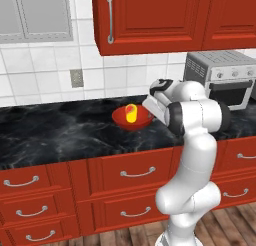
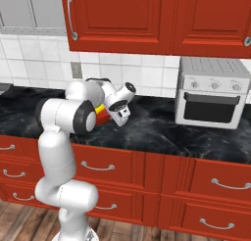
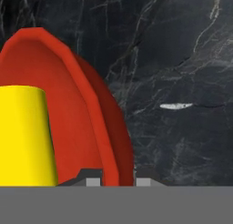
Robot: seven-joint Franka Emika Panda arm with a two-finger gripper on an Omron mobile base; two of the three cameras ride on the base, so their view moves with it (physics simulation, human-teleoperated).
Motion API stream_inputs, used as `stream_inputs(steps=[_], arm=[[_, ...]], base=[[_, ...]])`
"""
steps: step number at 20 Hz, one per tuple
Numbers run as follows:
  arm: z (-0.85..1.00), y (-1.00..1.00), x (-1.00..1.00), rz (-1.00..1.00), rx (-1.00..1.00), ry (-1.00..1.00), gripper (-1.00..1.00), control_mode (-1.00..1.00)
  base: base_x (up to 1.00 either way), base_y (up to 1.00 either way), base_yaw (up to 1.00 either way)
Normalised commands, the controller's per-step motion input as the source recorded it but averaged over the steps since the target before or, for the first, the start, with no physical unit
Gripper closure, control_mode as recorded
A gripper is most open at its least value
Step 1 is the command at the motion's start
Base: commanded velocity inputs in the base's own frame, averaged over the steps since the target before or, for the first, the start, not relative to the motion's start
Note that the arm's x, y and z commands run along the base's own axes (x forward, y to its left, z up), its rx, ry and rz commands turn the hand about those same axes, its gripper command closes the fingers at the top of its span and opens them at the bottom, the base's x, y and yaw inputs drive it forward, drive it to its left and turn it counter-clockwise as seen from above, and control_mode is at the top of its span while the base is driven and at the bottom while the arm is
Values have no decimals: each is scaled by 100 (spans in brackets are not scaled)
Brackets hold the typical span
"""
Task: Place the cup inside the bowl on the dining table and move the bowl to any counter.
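So the red bowl is held up above the black marble worktop, the long narrow one over the red drawers with the curved silver handles, and the little yellow cup is standing upright inside it. The white arm comes up in front of the drawers and bends over the worktop, with the tool right at the bowl's right-hand edge in the left base view. In the hand view it's pretty clear what's going on: the two dark finger tips poke up at the bottom with the bowl's rim running down between them, one tip on the inside of the wall and one on the outside, so the tool is pinched narrowly on the rim of the bowl. The cup fills the lower left of that view, just beside the inner tip. From the right base view the bowl is mostly hidden behind the arm's elbow, just a sliver of red and yellow showing. There's a silver toaster oven further along the worktop, well apart from the bowl, under the red wall cabinets.
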Motion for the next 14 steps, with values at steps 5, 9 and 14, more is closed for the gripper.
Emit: stream_inputs(steps=[5, 9, 14], arm=[[-23, 0, 11, 5, 0, 0, 100, -100], [-27, 0, 18, 4, 0, 0, 100, -100], [-10, 0, 29, 1, 0, 0, 100, -100]], base=[[0, 0, 0], [0, 0, 0], [0, 0, 0]])
